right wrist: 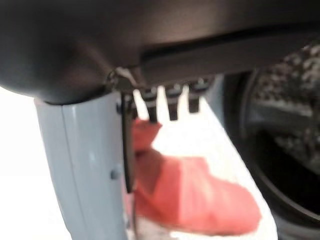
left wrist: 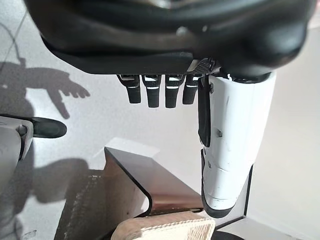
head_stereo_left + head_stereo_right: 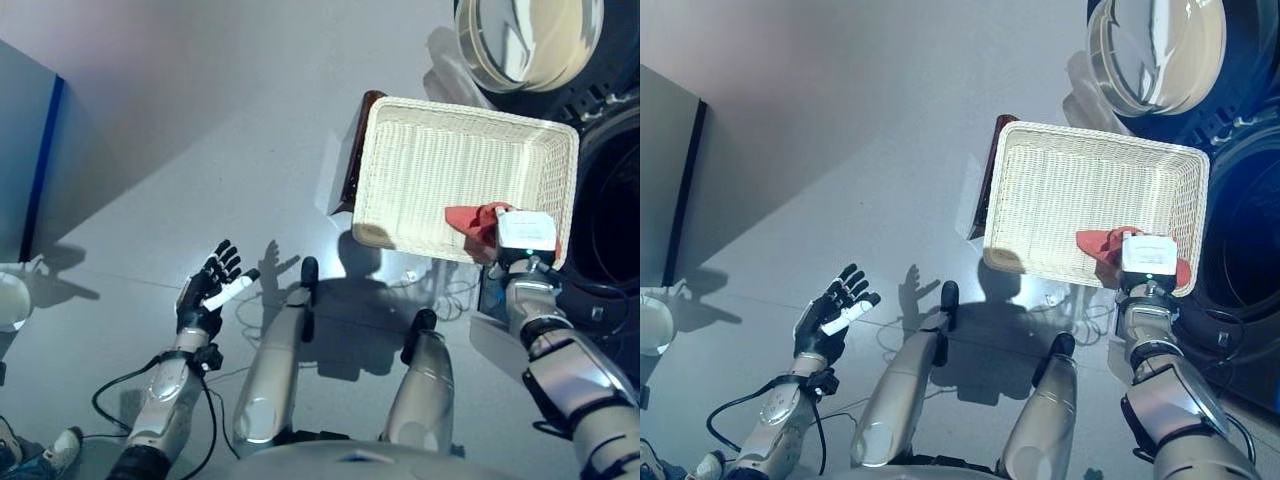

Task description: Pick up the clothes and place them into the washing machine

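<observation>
I am seeing the red cloth (image 3: 478,222) lying in the white wicker basket (image 3: 420,165), at its corner nearest the robot's right side, partly draped toward the rim. The right hand (image 3: 527,232) is sitting directly over that corner, touching or just above the cloth; in the right wrist view the fingers (image 1: 172,102) are pointing down at the cloth (image 1: 192,192) with the white-covered thumb beside it, but I cannot tell whether they are clenching the fabric or only resting on it. The left hand (image 3: 212,285) is hanging well apart from the basket, over bare floor (image 3: 200,130), released, fingers spread and holding nothing. The basket is standing just beside the washer (image 3: 610,190), whose round glass door (image 3: 530,40) is swung open beyond the basket's far edge. A dark brown stand (image 3: 355,150) is showing along the basket's left side.
</observation>
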Robot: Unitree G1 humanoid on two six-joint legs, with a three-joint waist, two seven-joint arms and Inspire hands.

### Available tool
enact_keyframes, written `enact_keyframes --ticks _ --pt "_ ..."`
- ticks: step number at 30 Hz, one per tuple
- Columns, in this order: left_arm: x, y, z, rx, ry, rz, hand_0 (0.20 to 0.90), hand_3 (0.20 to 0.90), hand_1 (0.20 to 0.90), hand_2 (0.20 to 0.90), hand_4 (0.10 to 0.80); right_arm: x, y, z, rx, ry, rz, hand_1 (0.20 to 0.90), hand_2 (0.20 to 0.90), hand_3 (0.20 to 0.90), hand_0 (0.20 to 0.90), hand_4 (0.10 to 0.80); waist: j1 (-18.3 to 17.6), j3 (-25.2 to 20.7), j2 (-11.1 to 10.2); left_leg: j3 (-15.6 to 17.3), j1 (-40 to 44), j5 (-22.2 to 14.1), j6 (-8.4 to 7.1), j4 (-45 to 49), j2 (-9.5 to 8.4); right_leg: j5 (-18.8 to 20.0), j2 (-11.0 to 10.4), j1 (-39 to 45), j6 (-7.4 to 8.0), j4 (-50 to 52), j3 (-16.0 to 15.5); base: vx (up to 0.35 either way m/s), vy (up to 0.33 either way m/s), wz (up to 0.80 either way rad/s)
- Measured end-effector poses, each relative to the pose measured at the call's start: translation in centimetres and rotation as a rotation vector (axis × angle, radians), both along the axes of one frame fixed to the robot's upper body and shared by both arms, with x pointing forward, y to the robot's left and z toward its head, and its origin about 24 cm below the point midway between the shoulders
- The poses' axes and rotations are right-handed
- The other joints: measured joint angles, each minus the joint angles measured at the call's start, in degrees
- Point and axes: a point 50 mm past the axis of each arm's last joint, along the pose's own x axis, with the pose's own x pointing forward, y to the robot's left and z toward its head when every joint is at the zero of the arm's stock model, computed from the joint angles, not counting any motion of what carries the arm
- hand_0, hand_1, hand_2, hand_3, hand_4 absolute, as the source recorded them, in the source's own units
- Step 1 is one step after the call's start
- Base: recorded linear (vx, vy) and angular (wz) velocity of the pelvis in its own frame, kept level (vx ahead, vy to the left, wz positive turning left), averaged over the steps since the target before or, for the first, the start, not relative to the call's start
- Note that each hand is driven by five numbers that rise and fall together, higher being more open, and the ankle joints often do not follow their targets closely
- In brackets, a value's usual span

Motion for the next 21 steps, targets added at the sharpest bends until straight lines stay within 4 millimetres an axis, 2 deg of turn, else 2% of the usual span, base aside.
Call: enact_keyframes --ticks 11,13,21 --pt "-0.1 -0.1 0.0 0.000 0.002 -0.002 0.900 0.900 0.900 0.900 0.800 0.5 -0.3 1.1 0.050 -0.083 -0.046 0.900 0.900 0.900 0.900 0.800 0.3 -0.9 1.4 0.1 -0.6 1.8 -0.63 -3.0 -0.11 0.0 0.0 -2.2 -0.11 0.0 0.0 0.000 0.000 0.00" --pt "0.0 -0.1 0.0 0.000 0.002 -0.005 0.900 0.900 0.900 0.900 0.800 0.7 -0.5 1.5 0.103 -0.132 -0.090 0.900 0.900 0.900 0.900 0.800 0.2 -0.9 1.5 0.1 -1.3 2.0 -0.26 -3.0 -0.19 0.1 0.0 -2.9 0.19 0.2 -0.1 0.000 0.000 0.00" --pt "-0.1 -0.1 0.0 0.002 0.003 -0.003 0.900 0.900 0.900 0.900 0.800 0.0 -1.8 1.8 0.253 -0.248 -0.246 0.900 0.900 0.900 0.900 0.800 1.4 -0.8 2.0 0.1 -1.3 1.9 -0.48 -3.2 -0.33 -0.1 -0.1 -3.0 -0.19 0.1 0.0 0.000 0.000 0.00"
